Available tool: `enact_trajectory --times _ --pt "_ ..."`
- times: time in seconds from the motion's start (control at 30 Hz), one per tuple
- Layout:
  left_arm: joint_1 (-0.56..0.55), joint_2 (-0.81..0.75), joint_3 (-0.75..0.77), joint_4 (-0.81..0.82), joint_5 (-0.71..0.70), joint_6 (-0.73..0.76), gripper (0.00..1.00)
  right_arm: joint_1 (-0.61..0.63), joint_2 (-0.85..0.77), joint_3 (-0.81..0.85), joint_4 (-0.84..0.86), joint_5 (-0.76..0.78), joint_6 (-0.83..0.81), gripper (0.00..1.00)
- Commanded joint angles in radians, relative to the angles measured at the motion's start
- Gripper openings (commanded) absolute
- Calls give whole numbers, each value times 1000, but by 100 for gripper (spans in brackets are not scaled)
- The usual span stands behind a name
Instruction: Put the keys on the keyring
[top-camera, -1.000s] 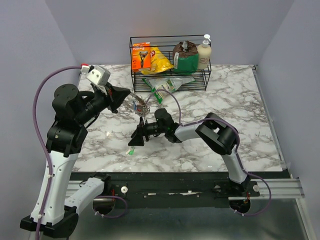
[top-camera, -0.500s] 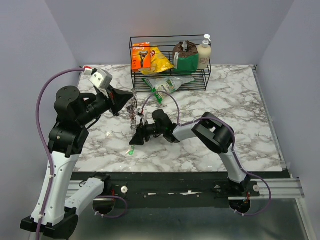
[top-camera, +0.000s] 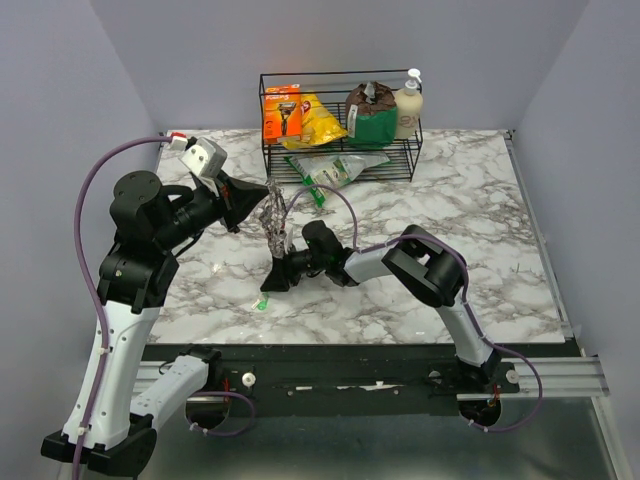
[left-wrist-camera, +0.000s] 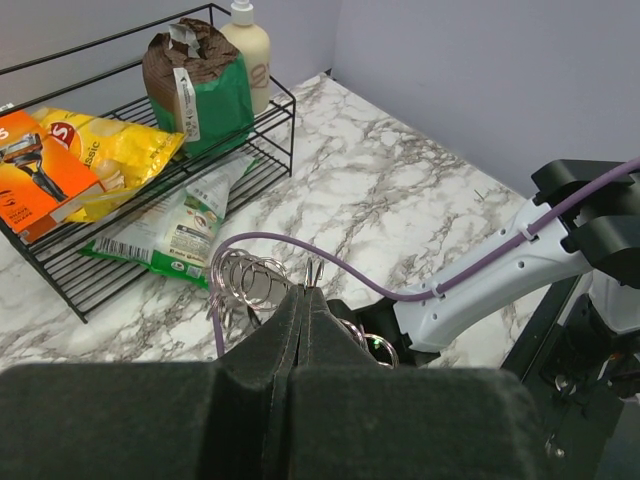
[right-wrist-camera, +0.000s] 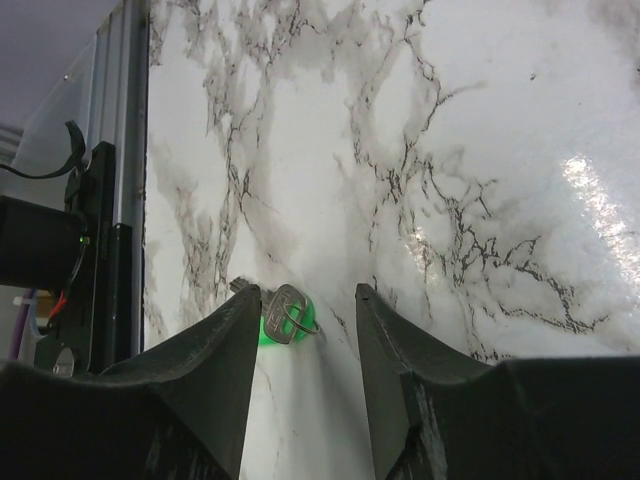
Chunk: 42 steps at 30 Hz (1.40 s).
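My left gripper (top-camera: 264, 192) is shut on the keyring (top-camera: 273, 222), a bunch of thin silver wire loops and small keys held above the table's middle left. In the left wrist view the shut jaws pinch the wire (left-wrist-camera: 312, 272), and the loops (left-wrist-camera: 245, 280) hang to the left. A key with a green head (top-camera: 262, 302) lies flat on the marble near the front edge. My right gripper (top-camera: 272, 284) is open and low over the table beside that key. In the right wrist view the green key (right-wrist-camera: 285, 318) lies by my left fingertip (right-wrist-camera: 248, 300), with the right gripper (right-wrist-camera: 306, 295) empty.
A black wire rack (top-camera: 340, 150) at the back holds a razor pack, a yellow chip bag, a green bag and a bottle. A green-and-white packet (top-camera: 335, 168) lies on the rack's bottom shelf. A purple cable (top-camera: 345, 200) arcs over the right arm.
The left gripper has shifted slightly right, and the keyring bunch has turned and now hangs narrower. The right gripper has come down by the green key.
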Motion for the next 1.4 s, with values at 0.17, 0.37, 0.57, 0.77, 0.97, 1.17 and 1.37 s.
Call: enact_trajectory --times 0.17,0.37,0.57,0.77,0.97,1.17,1.37 --pt "6 -11 -8 46 33 -8 0 15 32 5 -44 -38 -36 51" --pt "6 -11 -9 49 34 -11 0 17 29 -4 -68 -36 -59 50" --pt "6 -14 -14 46 31 -9 0 15 27 -16 -91 -19 -74 43" --pt "6 -16 -13 45 27 -5 0 15 37 -2 -113 -12 -87 34" --pt "6 -25 -9 34 18 2 0 15 37 -1 -124 -4 -93 17" --pt "6 -28 -3 20 11 9 0 17 29 -4 -113 -12 -93 1" --pt "6 -31 -2 2 1 28 0 15 -2 -22 -110 -12 -96 1"
